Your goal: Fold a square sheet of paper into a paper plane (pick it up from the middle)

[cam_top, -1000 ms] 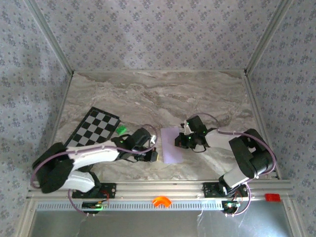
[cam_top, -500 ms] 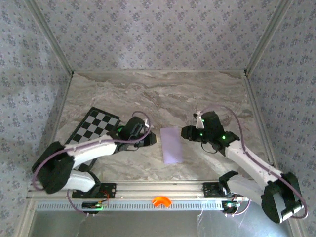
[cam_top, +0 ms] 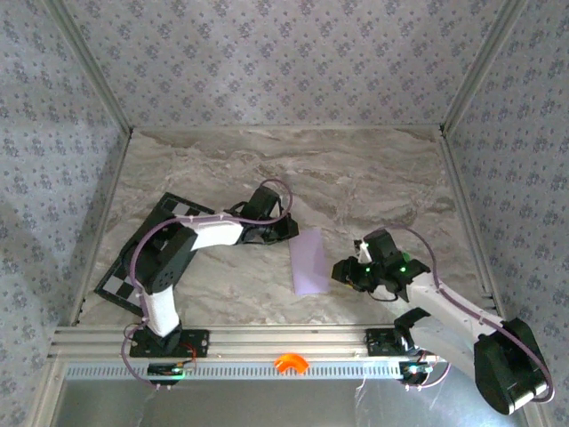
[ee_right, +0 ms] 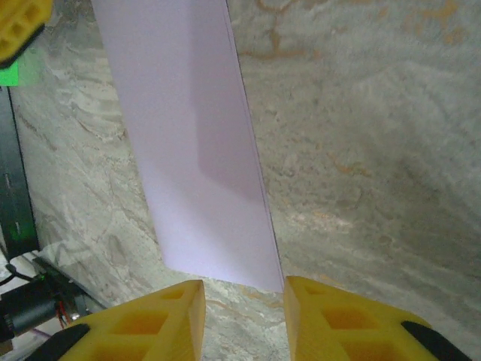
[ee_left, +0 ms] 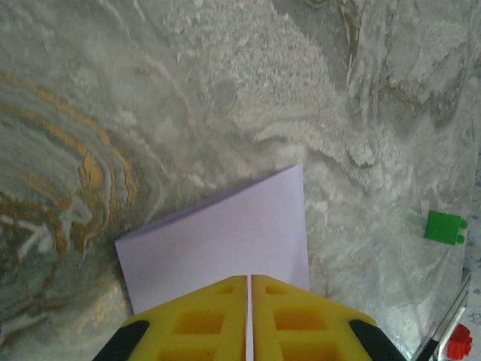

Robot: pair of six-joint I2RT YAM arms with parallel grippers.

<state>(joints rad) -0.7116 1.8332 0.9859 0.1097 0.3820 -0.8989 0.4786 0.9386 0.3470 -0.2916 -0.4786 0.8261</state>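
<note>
Lilac square sheet of paper (cam_top: pixel 308 261), folded to a narrow strip, is seen flat mid-table (cam_top: pixel 373 169). Right gripper (cam_top: pixel 345 272) has been opened & drawn back by its near-R corner. Left gripper (cam_top: pixel 286 229), closed, has been swung to the far-L corner. Next crease prob. being set up.

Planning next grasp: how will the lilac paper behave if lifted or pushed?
The paper looks thin and lies flat, so likely floppy and very light. On the smooth marble table, a push would probably slide it. Its doubled long edge hints at some lengthwise stiffness.
</note>
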